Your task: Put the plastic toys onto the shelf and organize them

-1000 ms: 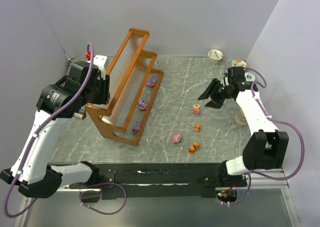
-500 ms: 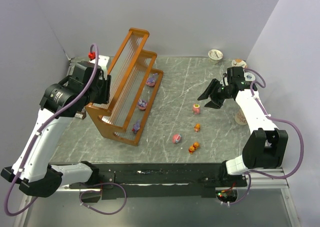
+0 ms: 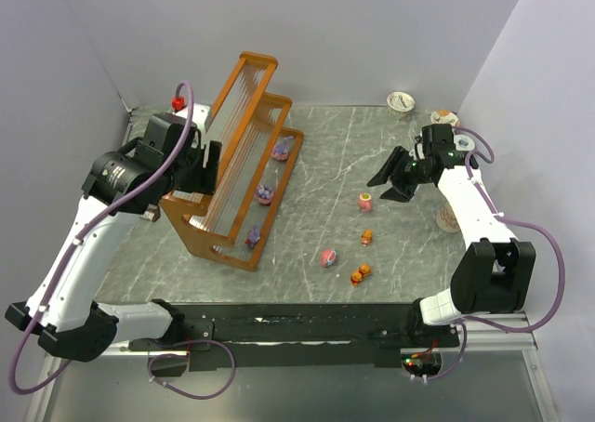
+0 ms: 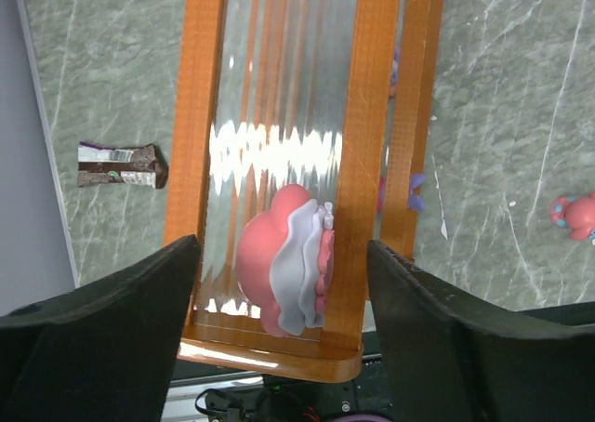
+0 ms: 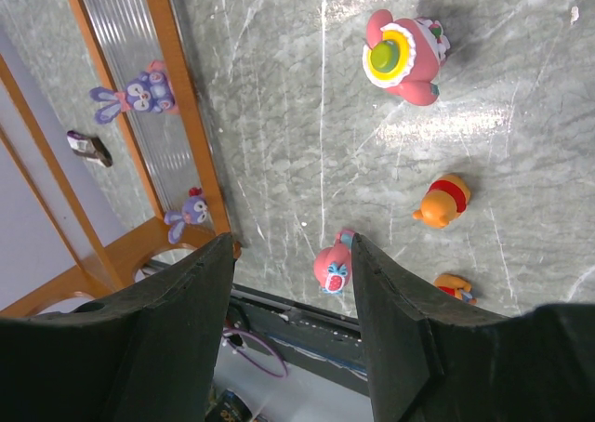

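The orange-brown wooden three-tier stepped shelf [image 3: 244, 166] stands at an angle on the left part of the grey marbled desk [image 3: 409, 255]. The left pincer [image 4: 282, 243] hangs over the shelf's near end with its two dark fingers [image 4: 112, 310] spread wide. Between them a pink-red roundish plastic figure with a pale lilac part [image 4: 270, 264] lies on a slatted tier, against that tier's front rail, with neither finger touching it. This tier is the top one.

Three small purple plastic figures sit well apart along the lowest tier: one towards the far end [image 3: 282, 148], one in the middle [image 3: 264, 194] and one near the near end [image 3: 253, 237].

Four more toys lie on the desk to the right of the shelf. A pink-red figure with a yellow-green ring [image 5: 404, 55] is the farthest from the arms' bases. A small orange figure [image 5: 442, 202] lies nearer, then a pink roundish figure [image 5: 333, 269] and another orange figure [image 5: 454, 285] nearest the bases.

The right pincer [image 3: 390, 176] hovers above the desk beside the ringed figure, its jaws apart with nothing between them.

Two round foil-lidded cups [image 3: 401, 100] stand at the far right corner. A small dark wrapper [image 4: 116, 164] lies on the desk behind the shelf.
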You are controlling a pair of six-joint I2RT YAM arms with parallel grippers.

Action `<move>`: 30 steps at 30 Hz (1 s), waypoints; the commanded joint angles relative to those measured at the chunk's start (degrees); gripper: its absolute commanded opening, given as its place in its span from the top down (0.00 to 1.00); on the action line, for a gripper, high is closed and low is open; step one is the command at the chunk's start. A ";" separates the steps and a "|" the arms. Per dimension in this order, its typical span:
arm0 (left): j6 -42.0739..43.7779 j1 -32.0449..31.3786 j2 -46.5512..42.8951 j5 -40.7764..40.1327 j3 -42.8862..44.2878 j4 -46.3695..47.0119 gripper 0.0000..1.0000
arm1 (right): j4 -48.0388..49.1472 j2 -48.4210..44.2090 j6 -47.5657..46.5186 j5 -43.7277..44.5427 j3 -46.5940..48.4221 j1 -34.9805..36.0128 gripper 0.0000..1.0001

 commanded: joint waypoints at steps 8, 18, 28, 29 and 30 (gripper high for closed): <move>0.76 -0.29 1.00 -0.60 11.42 2.22 0.04 | 0.95 -0.78 -0.25 -0.79 0.54 0.36 0.39; 3.74 -16.01 14.09 2.65 22.68 7.05 0.04 | 1.13 -1.83 -0.17 -0.44 0.10 0.36 0.39; 0.86 -29.89 21.48 9.34 11.30 23.39 0.04 | -1.33 -4.55 1.06 7.63 0.63 0.36 0.37; 0.06 -30.52 21.31 9.51 9.43 25.23 0.03 | -1.33 -6.04 1.15 8.95 0.54 0.36 0.37; -0.82 -31.04 21.22 9.60 7.50 26.82 0.03 | -1.94 -6.58 1.68 11.57 0.63 0.36 0.36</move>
